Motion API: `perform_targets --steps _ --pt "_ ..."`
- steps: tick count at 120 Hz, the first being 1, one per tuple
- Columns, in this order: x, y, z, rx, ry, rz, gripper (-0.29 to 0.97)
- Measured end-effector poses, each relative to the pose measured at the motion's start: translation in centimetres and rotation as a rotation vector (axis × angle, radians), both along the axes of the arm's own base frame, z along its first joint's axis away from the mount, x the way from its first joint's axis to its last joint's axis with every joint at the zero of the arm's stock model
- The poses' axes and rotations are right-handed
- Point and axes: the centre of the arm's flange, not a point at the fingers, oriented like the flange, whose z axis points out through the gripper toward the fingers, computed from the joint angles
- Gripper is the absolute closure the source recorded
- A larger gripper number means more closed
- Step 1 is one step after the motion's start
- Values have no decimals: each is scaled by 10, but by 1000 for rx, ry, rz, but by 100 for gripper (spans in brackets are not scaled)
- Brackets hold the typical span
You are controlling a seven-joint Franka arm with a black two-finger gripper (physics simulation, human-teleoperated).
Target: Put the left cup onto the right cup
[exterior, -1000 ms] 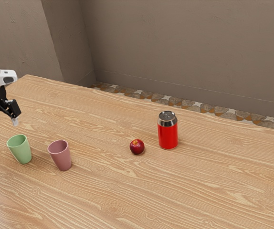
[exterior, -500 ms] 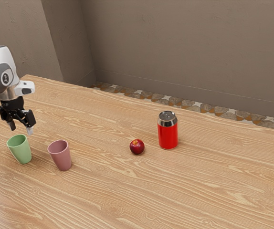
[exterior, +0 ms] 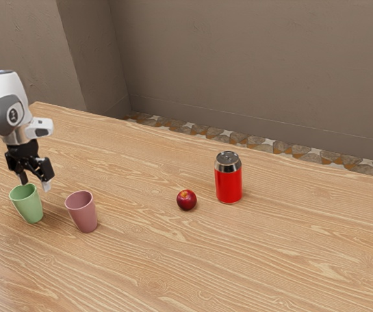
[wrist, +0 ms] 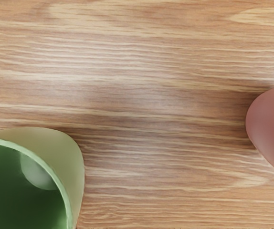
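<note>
End effector (exterior: 34, 181) wide, empty, just above green cup (exterior: 27, 203). Watch your descent: off-centre finger could clip rim, tipping it toward pink cup (exterior: 82, 210).

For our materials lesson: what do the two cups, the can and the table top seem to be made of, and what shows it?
Green cup and pink cup: probably matte plastic, judging by the flat, even colour, thin rim and lack of glare.
Can: likely metal, with glossy red paint and a bare silvery lid.
Table: wood or wood veneer, shown by the grain lines; low sheen.
</note>
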Motion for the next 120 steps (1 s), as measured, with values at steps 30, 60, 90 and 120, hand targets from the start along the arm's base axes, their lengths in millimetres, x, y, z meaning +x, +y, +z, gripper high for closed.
perform_targets --steps 30,60,90,120 --pt "-11 0 -2 -4 -12 11 2" --pt "-12 13 -14 4 -4 33 3" --pt "-15 26 -25 11 1 53 3" --pt "-10 28 -53 15 29 51 3"
